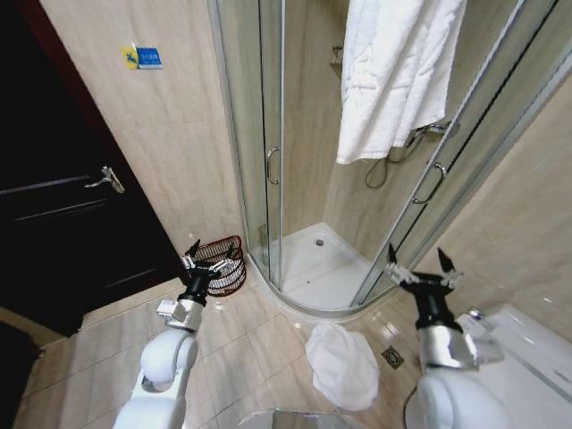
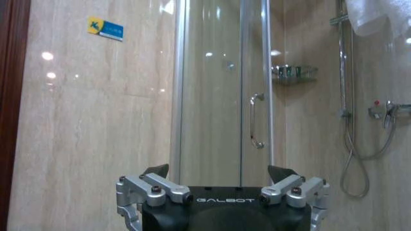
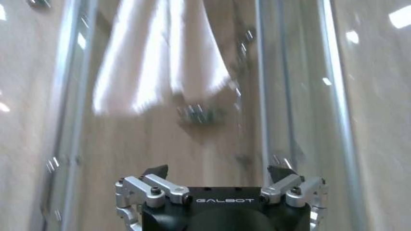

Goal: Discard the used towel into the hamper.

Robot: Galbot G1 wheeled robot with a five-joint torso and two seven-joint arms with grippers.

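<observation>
Nearby, towel [image 1: 342,365] crumpled on floor, hamper [image 1: 223,264] beside shower door [image 1: 268,152] (open)

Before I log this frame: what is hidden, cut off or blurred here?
- Hamper, head view: the left gripper covers its near side, so its contents cannot be seen.
- Hanging towel, head view: top cut off by the picture's edge.
- Hanging towel, right wrist view: blurred by camera motion.
- Towel on the floor: crumpled, underside hidden.
</observation>
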